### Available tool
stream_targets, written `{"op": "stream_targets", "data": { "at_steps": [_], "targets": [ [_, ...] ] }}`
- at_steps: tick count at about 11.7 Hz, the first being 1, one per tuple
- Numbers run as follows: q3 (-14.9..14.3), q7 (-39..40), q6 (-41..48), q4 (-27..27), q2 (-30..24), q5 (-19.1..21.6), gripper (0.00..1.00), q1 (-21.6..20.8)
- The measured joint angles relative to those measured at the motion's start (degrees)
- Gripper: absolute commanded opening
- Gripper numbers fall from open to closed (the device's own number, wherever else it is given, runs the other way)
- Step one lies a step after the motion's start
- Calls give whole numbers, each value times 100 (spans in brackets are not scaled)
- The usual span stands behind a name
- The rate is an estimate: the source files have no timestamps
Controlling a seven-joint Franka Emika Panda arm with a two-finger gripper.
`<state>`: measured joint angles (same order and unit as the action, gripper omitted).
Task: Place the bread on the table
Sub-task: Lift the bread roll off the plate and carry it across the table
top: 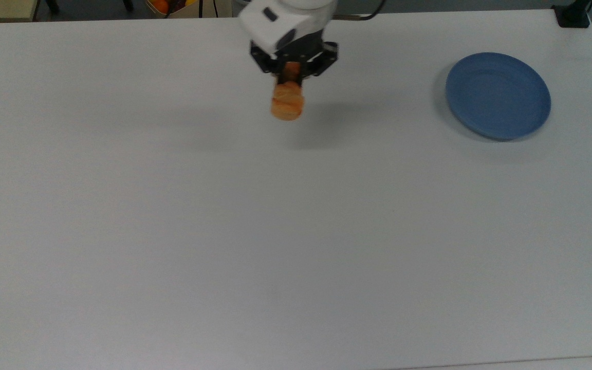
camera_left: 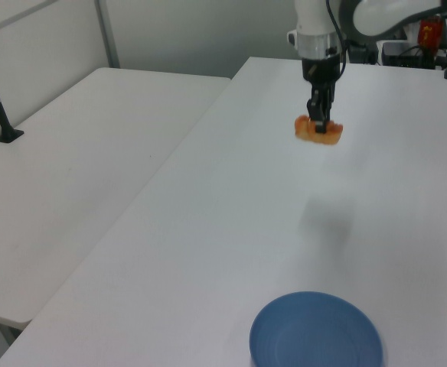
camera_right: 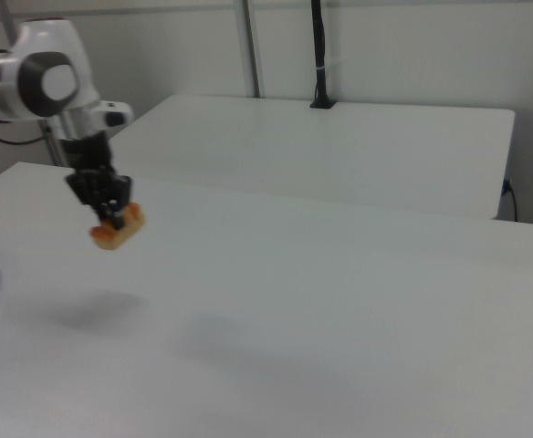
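In the left view, nearest the camera at about 6 o'clock, one round blue plate lies flat on the white tabletop with nothing on it; in the top view the same plate sits near 2 o'clock, well apart from the arm. Farther up the tabletop, toward 12 o'clock in the left view, a soft shadow lies on the surface below the one bread, which hangs in the air clear of the tabletop. The gripper comes down from above, its two dark fingers pinching the bread across its middle, so an orange end sticks out on either side of them. In the top view the bread hangs just below the gripper at about 12 o'clock. In the right view the bread is tilted in the gripper near 9 o'clock, its shadow on the tabletop beneath. The single white arm reaches in with its wrist pointing straight down.
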<state>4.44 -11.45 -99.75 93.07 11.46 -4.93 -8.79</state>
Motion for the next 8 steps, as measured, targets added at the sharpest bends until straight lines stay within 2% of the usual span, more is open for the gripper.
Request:
{"op": "stream_targets", "data": {
  "at_steps": [3,4,5,8],
  "targets": [
    [-1343,1411,-154,49,20,5,33,150],
    [-1649,1819,-351,70,56,10,33,292],
    [-1832,2214,-571,92,141,14,33,556],
    [-1911,3141,-1173,138,571,16,33,1475]
  ]
}}
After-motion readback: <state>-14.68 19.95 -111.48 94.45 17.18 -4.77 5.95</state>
